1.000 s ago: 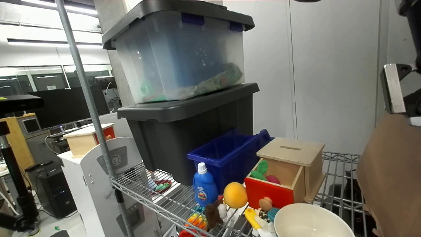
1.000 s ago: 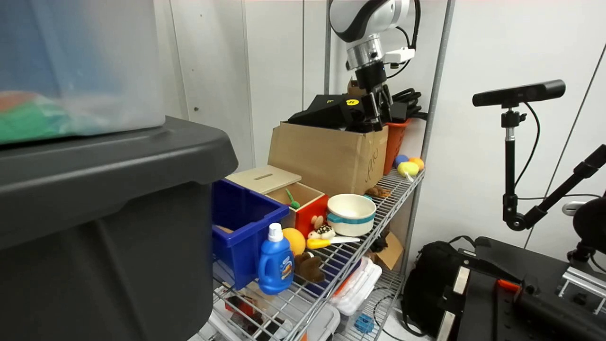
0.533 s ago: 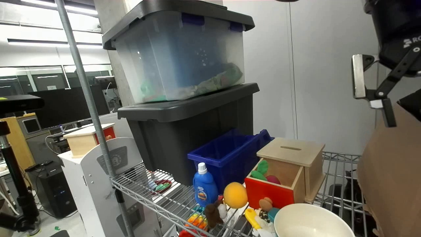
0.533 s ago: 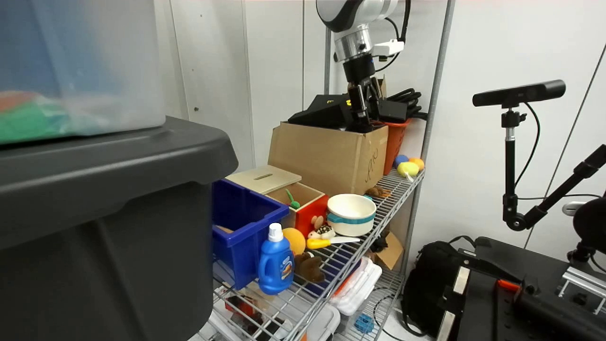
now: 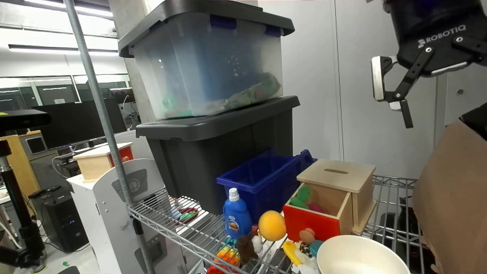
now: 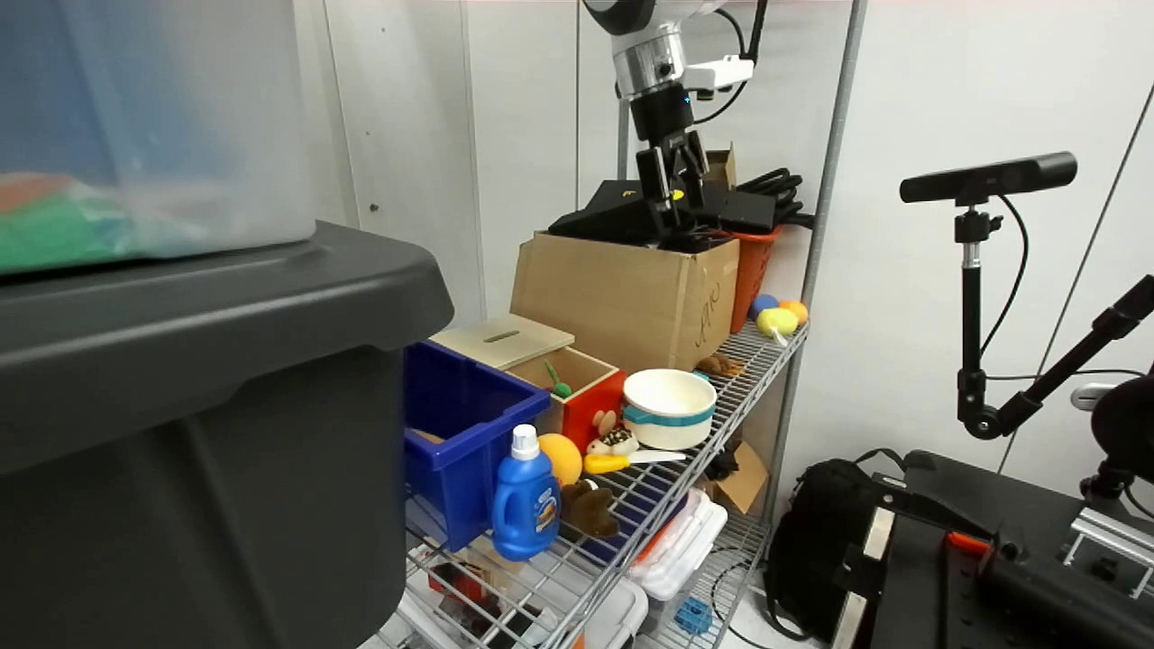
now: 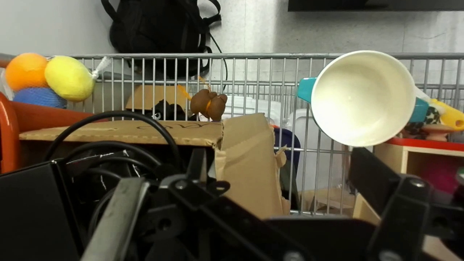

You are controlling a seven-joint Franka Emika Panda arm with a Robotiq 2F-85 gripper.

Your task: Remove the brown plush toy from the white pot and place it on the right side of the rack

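The brown plush toy (image 7: 209, 104), a small lump tied with orange ribbon, lies on the wire rack (image 7: 261, 56) in the wrist view. It also shows in an exterior view, where the toy (image 6: 718, 364) rests beside the cardboard box, to the right of the white pot (image 6: 669, 433). Seen from the wrist, the cream pot (image 7: 362, 98) with teal handles has a bare inside. My gripper (image 7: 279, 157) is open with nothing between its fingers. In an exterior view the gripper (image 6: 682, 209) hangs above the cardboard box, apart from toy and pot.
The tall cardboard box (image 6: 613, 297) holding black items stands below my gripper. Beside it are an orange basket (image 6: 754, 279) and balls (image 6: 777, 319). A red-fronted wooden box (image 5: 312, 224), blue bin (image 5: 262, 190), detergent bottle (image 5: 236, 217), orange ball (image 5: 272, 225) and stacked bins (image 5: 220, 152) fill the other side.
My gripper has moved left in both exterior views, and slightly up in one of them, with its jaws open. The toy and the pot have stayed where they were.
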